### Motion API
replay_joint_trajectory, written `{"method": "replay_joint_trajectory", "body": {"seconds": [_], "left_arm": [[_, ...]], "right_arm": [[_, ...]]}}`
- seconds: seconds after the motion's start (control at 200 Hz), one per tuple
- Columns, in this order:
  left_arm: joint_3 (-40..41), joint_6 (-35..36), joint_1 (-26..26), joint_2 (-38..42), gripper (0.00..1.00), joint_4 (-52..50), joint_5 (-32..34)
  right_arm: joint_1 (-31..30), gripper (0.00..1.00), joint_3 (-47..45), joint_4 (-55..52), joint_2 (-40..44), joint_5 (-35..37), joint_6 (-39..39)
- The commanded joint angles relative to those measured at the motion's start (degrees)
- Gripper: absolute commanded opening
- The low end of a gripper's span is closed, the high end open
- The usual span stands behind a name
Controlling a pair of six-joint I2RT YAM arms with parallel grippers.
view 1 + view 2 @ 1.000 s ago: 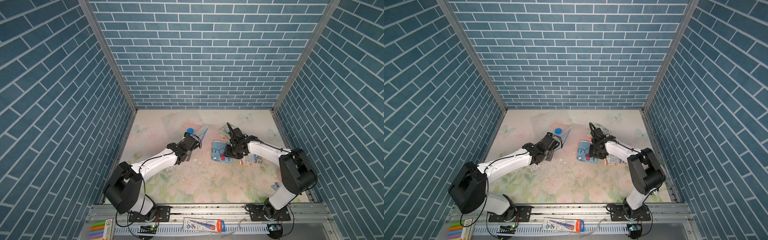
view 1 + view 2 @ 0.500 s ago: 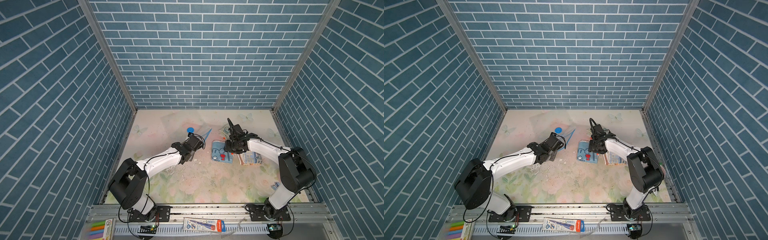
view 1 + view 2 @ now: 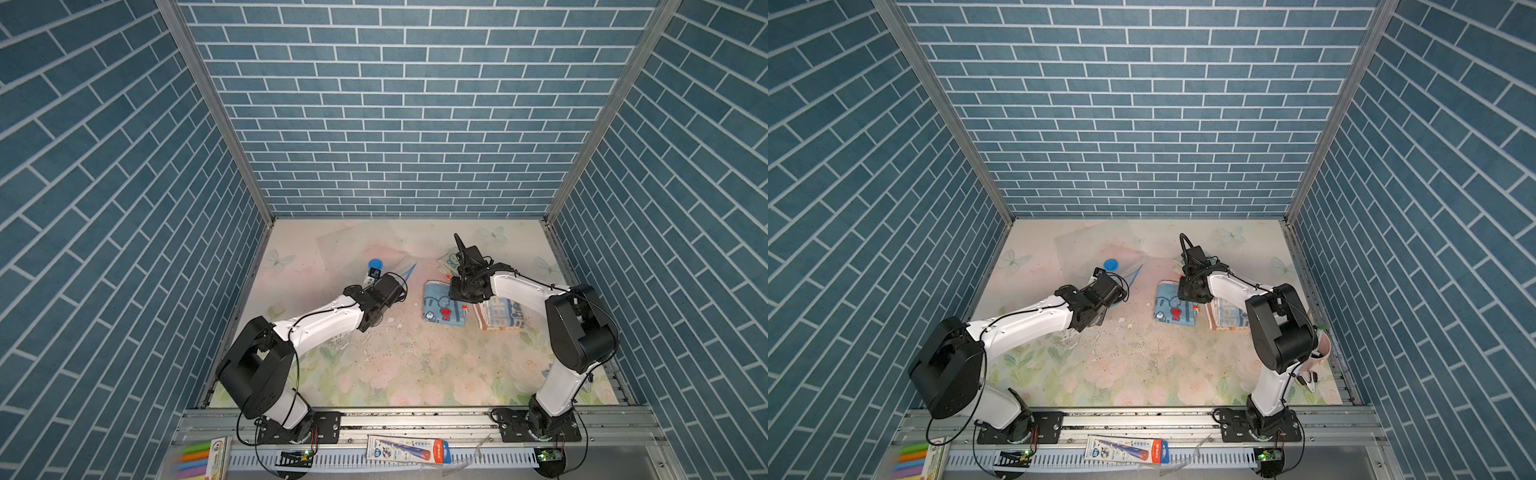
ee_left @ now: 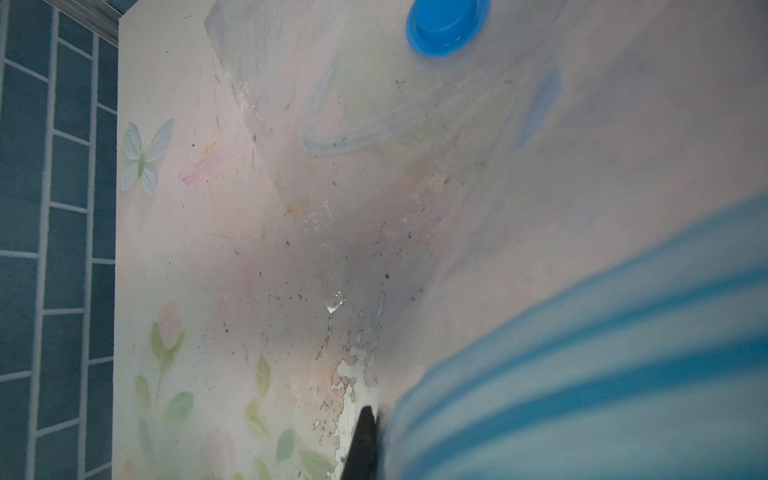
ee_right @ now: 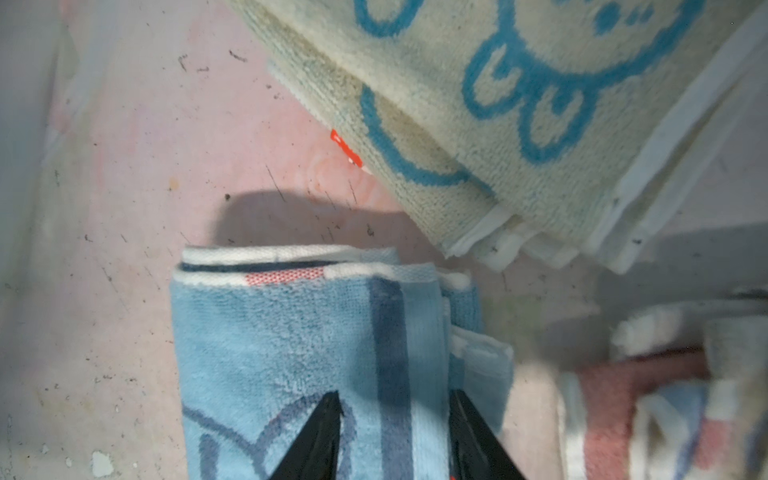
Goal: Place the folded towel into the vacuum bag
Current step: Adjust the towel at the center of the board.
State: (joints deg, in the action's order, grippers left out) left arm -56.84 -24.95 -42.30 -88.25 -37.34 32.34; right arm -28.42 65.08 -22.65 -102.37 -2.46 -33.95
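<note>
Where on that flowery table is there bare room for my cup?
The widest bare patch of the floral tabletop lies in front, between the metal rail and the towels. The far right corner is bare too. Crowded: the middle, with the clear plastic vacuum bag, blue cartoon towel, striped towel and cream towel.

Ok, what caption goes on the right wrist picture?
Right gripper open over the folded blue towel, cream towel beside it.

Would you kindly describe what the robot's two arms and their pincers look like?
The left arm and right arm have white link shells with black joint housings and black bases; thin black cables loop along them. The pincer fingers are slim, black and taper to points.
</note>
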Motion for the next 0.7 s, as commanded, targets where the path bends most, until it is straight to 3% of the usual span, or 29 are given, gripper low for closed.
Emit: {"method": "replay_joint_trajectory", "body": {"seconds": [0.0,0.28,0.695], "left_arm": [[0.42,-1.66,-0.45,-0.47,0.00,-2.33,1.23],[-2.37,-0.98,-2.78,-3.30,0.00,-1.78,1.16],[-4.24,-0.46,-3.84,-5.14,0.00,-1.46,1.13]], "right_arm": [[-0.01,0.40,-0.19,1.01,-0.48,-0.35,1.08],[0.03,0.20,-3.84,2.90,2.93,0.18,-0.42],[0.04,0.00,-6.31,2.71,5.43,0.99,-1.68]]}}
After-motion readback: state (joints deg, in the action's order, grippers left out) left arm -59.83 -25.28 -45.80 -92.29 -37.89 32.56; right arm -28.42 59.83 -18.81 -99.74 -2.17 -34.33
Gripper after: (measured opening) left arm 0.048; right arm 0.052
